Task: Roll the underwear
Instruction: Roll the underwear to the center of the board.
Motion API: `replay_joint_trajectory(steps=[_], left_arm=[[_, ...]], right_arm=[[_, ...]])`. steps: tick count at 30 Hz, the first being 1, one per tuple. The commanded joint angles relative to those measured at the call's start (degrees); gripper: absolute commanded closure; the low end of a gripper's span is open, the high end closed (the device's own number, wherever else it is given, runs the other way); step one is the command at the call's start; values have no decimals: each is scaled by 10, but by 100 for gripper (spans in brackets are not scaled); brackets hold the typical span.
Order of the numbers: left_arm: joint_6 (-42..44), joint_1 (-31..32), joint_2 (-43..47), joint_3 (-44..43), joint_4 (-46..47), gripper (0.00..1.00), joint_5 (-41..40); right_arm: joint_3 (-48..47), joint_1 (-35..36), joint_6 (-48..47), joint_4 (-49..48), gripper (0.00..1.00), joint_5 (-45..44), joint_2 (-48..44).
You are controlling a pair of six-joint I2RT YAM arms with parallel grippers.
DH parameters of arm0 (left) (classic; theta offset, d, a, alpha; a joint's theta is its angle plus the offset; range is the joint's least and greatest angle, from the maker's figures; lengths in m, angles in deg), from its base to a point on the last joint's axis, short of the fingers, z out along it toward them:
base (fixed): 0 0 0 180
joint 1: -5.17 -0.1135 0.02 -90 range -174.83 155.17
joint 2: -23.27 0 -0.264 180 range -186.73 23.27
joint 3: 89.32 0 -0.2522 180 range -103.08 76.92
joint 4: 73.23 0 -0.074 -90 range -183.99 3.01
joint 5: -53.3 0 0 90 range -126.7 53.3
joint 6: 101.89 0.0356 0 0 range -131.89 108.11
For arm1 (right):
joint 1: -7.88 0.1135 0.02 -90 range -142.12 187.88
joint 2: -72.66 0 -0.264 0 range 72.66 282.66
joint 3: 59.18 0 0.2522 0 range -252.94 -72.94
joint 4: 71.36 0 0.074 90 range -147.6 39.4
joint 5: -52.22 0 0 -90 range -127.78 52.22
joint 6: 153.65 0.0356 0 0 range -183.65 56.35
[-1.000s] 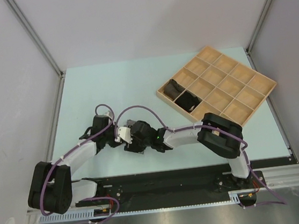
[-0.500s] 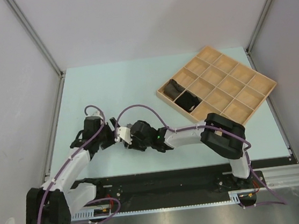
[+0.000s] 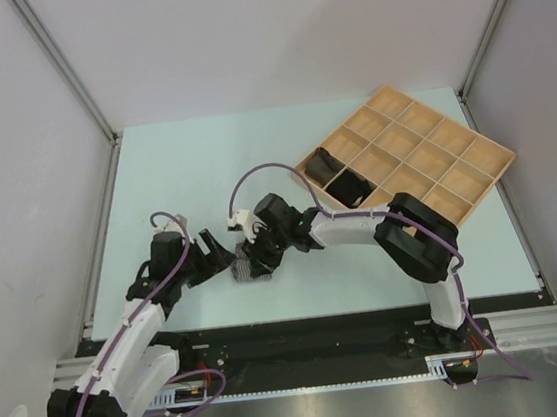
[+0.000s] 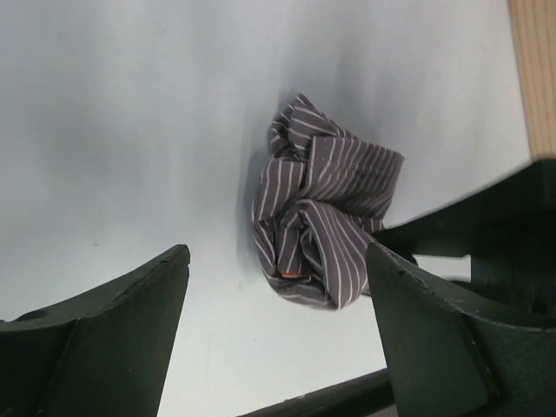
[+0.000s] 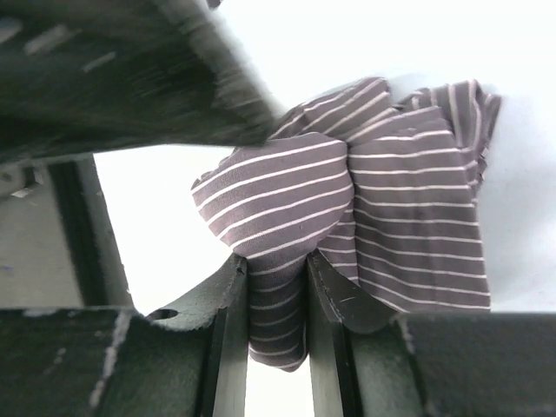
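The heather grey underwear [image 3: 252, 271] with thin pale stripes lies bunched into a loose bundle [image 4: 326, 217] on the pale table, a bit of orange edge [image 4: 293, 274] showing. My right gripper [image 3: 258, 256] is shut on a fold of it [image 5: 278, 304], the rest of the cloth [image 5: 408, 217] spreading beyond the fingers. My left gripper [image 3: 215, 250] stands open just left of the bundle, its fingertips [image 4: 165, 278] short of the cloth and touching nothing. A dark brown brief [image 3: 318, 164] and a black brief [image 3: 351, 191] sit in two near-left compartments of the wooden tray [image 3: 455, 163].
The compartmented wooden tray takes up the right back of the table, and its edge [image 4: 532, 78] shows in the left wrist view. Metal frame posts [image 3: 66, 67] stand at the back corners. A black rail [image 3: 304, 341] runs along the near edge.
My left gripper has opened, let go of the grey underwear and drawn back to the left. My right gripper has shut on the cloth and its wrist has turned.
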Motion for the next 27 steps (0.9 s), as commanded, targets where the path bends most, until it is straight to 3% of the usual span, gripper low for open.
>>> replay_joint_trajectory(steps=[1,5,14,27], left_arm=[[-10,6,51,37,66,14,47],[-9,28,36,48,95,15,72],[-4,47,-1,59,121,18,48],[-10,47,-117,68,265,25,-2]], right_arm=[[-36,-36,65,39,100,72,33],[-68,-75,104,42,100,124,63],[-121,-130,171,41,100,191,131],[-166,-139,148,91,100,186,167]])
